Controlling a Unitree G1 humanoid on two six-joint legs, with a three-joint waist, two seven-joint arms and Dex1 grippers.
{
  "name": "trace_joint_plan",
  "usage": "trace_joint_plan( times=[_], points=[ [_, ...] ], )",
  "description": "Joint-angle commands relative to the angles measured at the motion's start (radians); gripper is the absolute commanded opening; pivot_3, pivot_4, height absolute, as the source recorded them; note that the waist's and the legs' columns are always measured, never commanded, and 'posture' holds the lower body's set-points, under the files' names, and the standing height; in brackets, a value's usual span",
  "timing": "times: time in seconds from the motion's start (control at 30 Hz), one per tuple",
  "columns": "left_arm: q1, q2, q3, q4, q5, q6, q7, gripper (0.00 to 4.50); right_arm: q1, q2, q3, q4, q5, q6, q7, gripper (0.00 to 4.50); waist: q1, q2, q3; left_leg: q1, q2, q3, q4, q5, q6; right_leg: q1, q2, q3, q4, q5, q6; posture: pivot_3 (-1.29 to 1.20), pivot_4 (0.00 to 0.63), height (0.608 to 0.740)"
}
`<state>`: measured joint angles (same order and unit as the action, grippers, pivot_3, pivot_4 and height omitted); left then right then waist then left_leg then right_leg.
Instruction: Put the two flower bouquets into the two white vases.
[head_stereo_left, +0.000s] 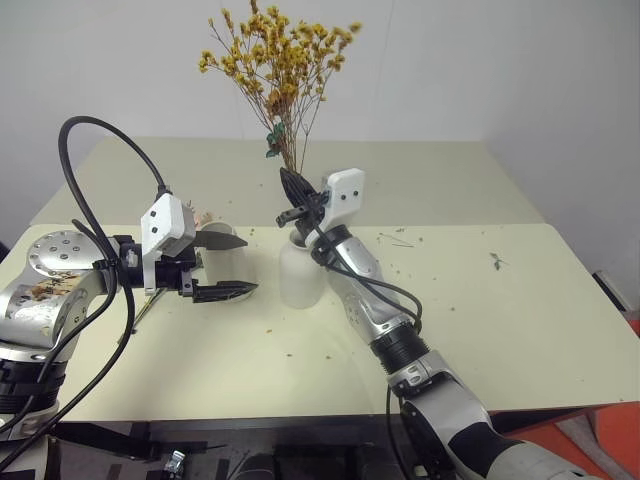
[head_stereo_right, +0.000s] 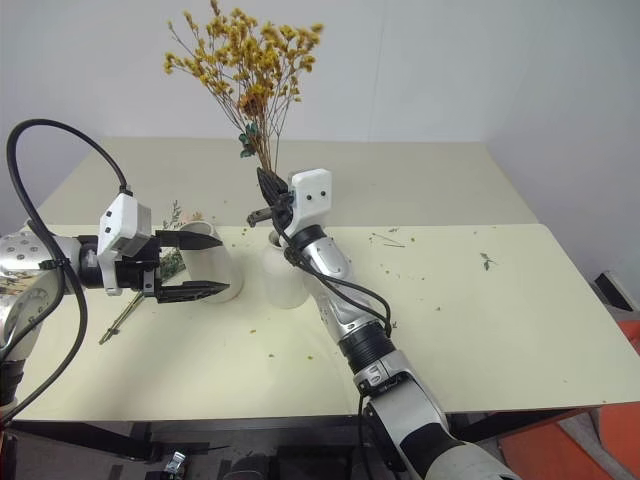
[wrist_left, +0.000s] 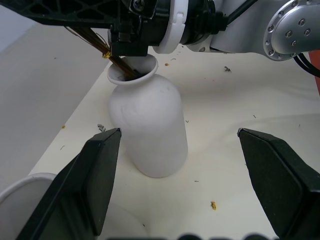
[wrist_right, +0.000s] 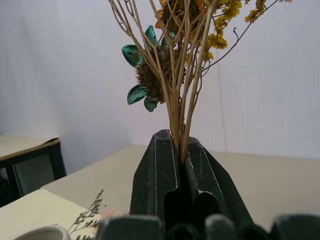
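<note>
1. At centre frame in the head views, the yellow bouquet (head_stereo_left: 278, 62) stands upright with its brown stems running down into the mouth of the narrow-necked vase (head_stereo_left: 300, 270); the left wrist view shows the stem ends already inside the neck.
2. Just above that mouth, the right gripper (head_stereo_left: 296, 196) is clamped shut on the stems, fingers pinching them tight as the right wrist view shows.
3. By my reading, the step in hand is seating this first bunch; the next move calls for lowering it until the stems bottom out, then letting go without tipping the vase.
4. Left of centre, the left gripper (head_stereo_left: 222, 266) hangs with its jaws spread wide and nothing in them, pointed at the narrow-necked vase; the wide cylinder vase (head_stereo_right: 214, 260) stands between its fingers in the head views, whether touching I cannot tell.
5. At lower left in the right eye view, the grey-green sprig bunch (head_stereo_right: 150, 285) lies flat on the table (head_stereo_left: 480, 320), partly behind the left gripper, and is not yet placed.
6. Loose petals and bits are scattered over the table; they obstruct nothing.
7. What could hinder: the two vases stand near each other, and the left gripper crowds the cylinder's mouth.
</note>
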<state>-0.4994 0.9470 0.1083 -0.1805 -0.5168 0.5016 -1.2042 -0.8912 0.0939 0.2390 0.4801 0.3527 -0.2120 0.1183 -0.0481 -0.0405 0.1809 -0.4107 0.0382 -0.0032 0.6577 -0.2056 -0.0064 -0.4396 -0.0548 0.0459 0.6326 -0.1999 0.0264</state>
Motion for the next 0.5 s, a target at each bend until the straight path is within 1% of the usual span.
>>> trace_joint_plan(
  times=[0.03, 0.2, 0.27, 0.33, 0.5],
  points=[
    [-0.009, 0.014, 0.035, -0.025, -0.017, -0.001, 0.003, 4.05, -0.097, 0.186, -0.015, -0.035, -0.007, -0.036, -0.005, 0.03, 0.0, 0.0, 0.0, 0.0, 0.0, 0.0, 0.0, 0.0, 0.0, 0.0, 0.0, 0.0, 0.0, 0.0, 0.0, 0.0, 0.15, 0.74],
    [-0.013, 0.014, 0.033, -0.021, -0.016, -0.001, 0.003, 4.05, -0.073, 0.185, 0.006, -0.066, -0.014, -0.039, 0.014, 0.03, 0.0, 0.0, 0.0, 0.0, 0.0, 0.0, 0.0, 0.0, 0.0, 0.0, 0.0, 0.0, 0.0, 0.0, 0.0, 0.0, 0.15, 0.74],
    [-0.015, 0.013, 0.032, -0.019, -0.015, -0.001, 0.003, 4.05, -0.056, 0.18, 0.021, -0.098, -0.015, -0.033, 0.028, 0.6, 0.0, 0.0, 0.0, 0.0, 0.0, 0.0, 0.0, 0.0, 0.0, 0.0, 0.0, 0.0, 0.0, 0.0, 0.0, 0.0, 0.15, 0.74],
    [-0.017, 0.012, 0.03, -0.016, -0.014, -0.002, 0.003, 4.05, -0.043, 0.173, 0.034, -0.128, -0.015, -0.023, 0.039, 1.08, 0.0, 0.0, 0.0, 0.0, 0.0, 0.0, 0.0, 0.0, 0.0, 0.0, 0.0, 0.0, 0.0, 0.0, 0.0, 0.0, 0.15, 0.74],
    [-0.026, 0.004, 0.02, -0.006, -0.01, -0.007, 0.002, 4.05, -0.015, 0.152, 0.053, -0.183, -0.018, 0.001, 0.047, 2.87, 0.0, 0.0, 0.0, 0.0, 0.0, 0.0, 0.0, 0.0, 0.0, 0.0, 0.0, 0.0, 0.0, 0.0, 0.0, 0.0, 0.15, 0.74]
  ],
)
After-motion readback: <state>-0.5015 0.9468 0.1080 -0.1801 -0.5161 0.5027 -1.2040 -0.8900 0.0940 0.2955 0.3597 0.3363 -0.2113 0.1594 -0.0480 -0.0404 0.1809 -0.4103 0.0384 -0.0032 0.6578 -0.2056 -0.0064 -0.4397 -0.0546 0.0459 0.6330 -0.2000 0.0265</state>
